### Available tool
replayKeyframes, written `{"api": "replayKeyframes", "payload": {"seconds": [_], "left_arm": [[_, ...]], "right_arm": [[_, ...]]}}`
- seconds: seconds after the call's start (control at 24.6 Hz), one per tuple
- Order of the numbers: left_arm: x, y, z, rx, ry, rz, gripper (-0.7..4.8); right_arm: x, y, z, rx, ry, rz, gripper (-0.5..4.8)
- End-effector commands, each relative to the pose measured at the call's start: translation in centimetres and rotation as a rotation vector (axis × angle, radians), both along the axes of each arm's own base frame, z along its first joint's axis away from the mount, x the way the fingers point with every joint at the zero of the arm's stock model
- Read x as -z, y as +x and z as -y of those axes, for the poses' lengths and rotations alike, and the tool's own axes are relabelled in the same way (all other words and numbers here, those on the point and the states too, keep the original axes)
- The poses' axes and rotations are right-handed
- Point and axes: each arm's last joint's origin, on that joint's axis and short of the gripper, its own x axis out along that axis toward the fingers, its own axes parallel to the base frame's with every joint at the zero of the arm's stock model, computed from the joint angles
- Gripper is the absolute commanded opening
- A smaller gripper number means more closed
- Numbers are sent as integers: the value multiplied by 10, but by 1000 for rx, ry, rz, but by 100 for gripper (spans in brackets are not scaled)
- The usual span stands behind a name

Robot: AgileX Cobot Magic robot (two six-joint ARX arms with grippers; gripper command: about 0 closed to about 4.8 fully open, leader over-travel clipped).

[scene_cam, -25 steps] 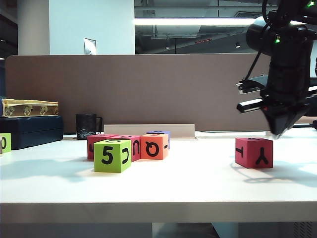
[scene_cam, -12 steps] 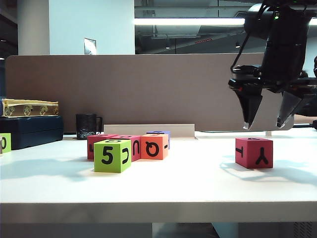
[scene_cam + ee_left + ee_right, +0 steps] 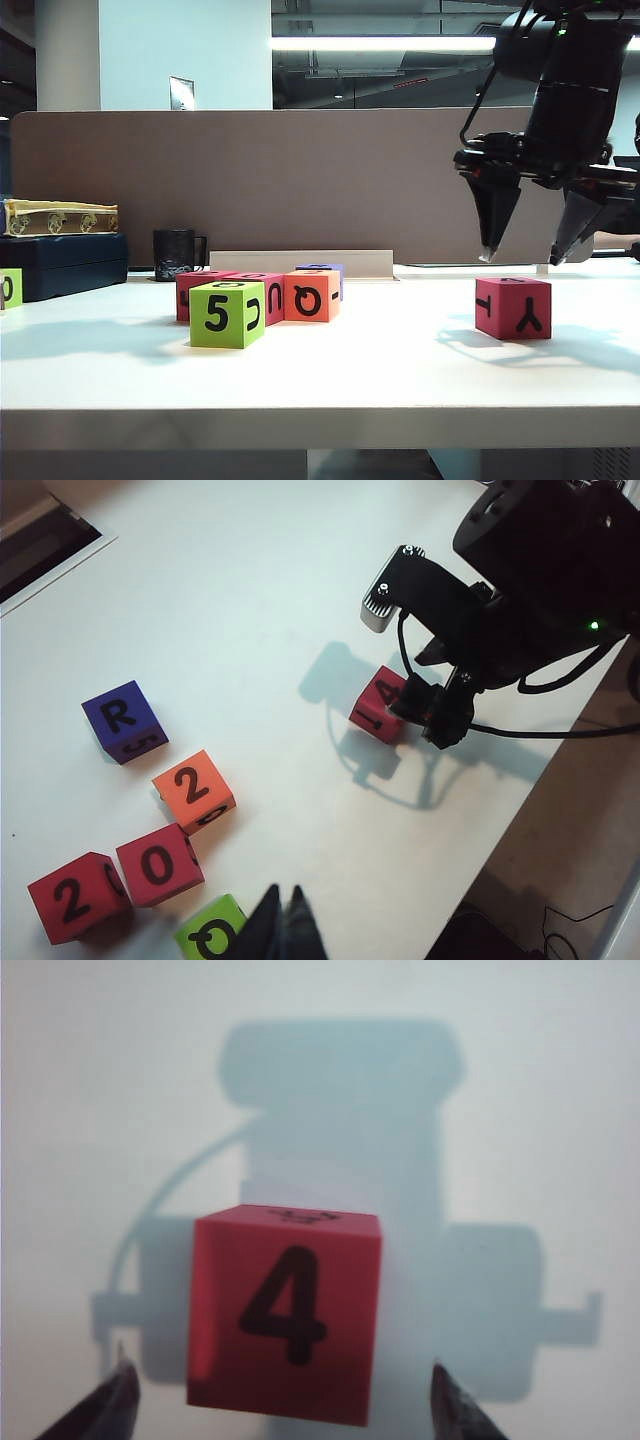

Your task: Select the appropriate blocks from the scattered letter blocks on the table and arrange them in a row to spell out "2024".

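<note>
Alone on the right of the white table [image 3: 380, 370] sits a pink-red cube [image 3: 513, 308], 4 on top [image 3: 285, 1312] and Y on its front. My right gripper [image 3: 520, 258] hangs open just above it, pointing down, a fingertip off each side and clear of it. On the left, three cubes make a slanted line: pink-red 2 [image 3: 72, 898], pink-red 0 [image 3: 157, 864], orange 2 [image 3: 192, 790]. My left gripper [image 3: 283, 895] is shut and empty, above the table beside the lime-green cube [image 3: 210, 935]. It does not show in the exterior view.
A purple R cube [image 3: 122, 720] lies behind the line. The lime-green cube shows a 5 [image 3: 226, 314] toward the front edge. A black mug [image 3: 175, 254], stacked boxes [image 3: 60, 262] and another lime cube [image 3: 10, 287] stand back left, before a brown partition [image 3: 280, 180].
My right gripper has gone from shut to wide open and has swung from a tilt to pointing down over the 4 cube. No cube has moved.
</note>
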Motion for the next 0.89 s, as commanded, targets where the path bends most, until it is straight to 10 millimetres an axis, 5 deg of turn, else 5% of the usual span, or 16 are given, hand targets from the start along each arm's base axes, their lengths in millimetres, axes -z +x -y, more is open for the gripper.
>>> {"api": "replayKeyframes", "payload": {"seconds": [0.04, 0.65, 0.89], "left_arm": [[-4, -2, 0, 3, -12, 21, -6], [-4, -3, -1, 2, -12, 21, -6], [-4, -3, -1, 2, -12, 21, -6]], "right_arm": [[-2, 1, -2, -6, 45, 4, 370], [30, 14, -6, -11, 41, -70, 366], [37, 17, -7, -11, 38, -82, 260]]}}
